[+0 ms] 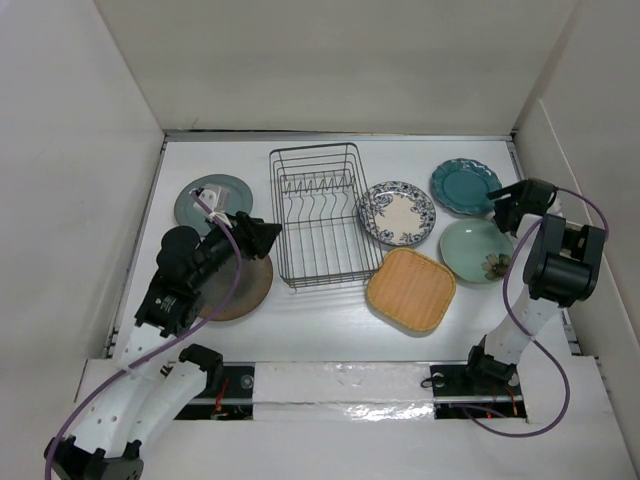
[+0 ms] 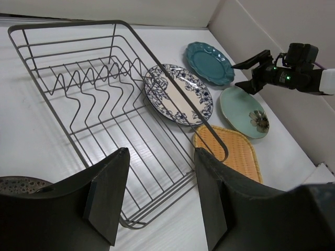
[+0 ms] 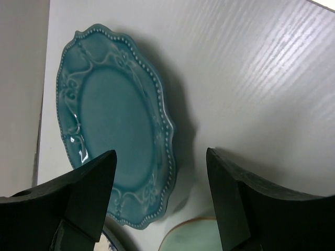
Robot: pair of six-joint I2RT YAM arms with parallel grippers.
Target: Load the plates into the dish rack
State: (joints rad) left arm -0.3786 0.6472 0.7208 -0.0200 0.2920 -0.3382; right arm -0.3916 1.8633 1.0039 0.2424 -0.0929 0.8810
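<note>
The empty wire dish rack (image 1: 315,215) stands mid-table. To its right lie a blue-and-white plate (image 1: 398,212), a teal plate (image 1: 465,185), a pale green plate (image 1: 478,250) and a tan rounded-square plate (image 1: 411,289). To its left lie a brown plate (image 1: 248,290) and a grey-green plate (image 1: 205,198), both partly hidden by my left arm. My left gripper (image 1: 268,235) is open and empty over the brown plate, next to the rack's left side (image 2: 104,89). My right gripper (image 1: 498,206) is open and empty above the teal plate's near edge (image 3: 110,130).
White walls close in the table on the left, back and right. My right arm (image 2: 282,73) hangs close to the right wall. The pale green plate's rim (image 3: 193,238) lies just below the teal plate in the right wrist view.
</note>
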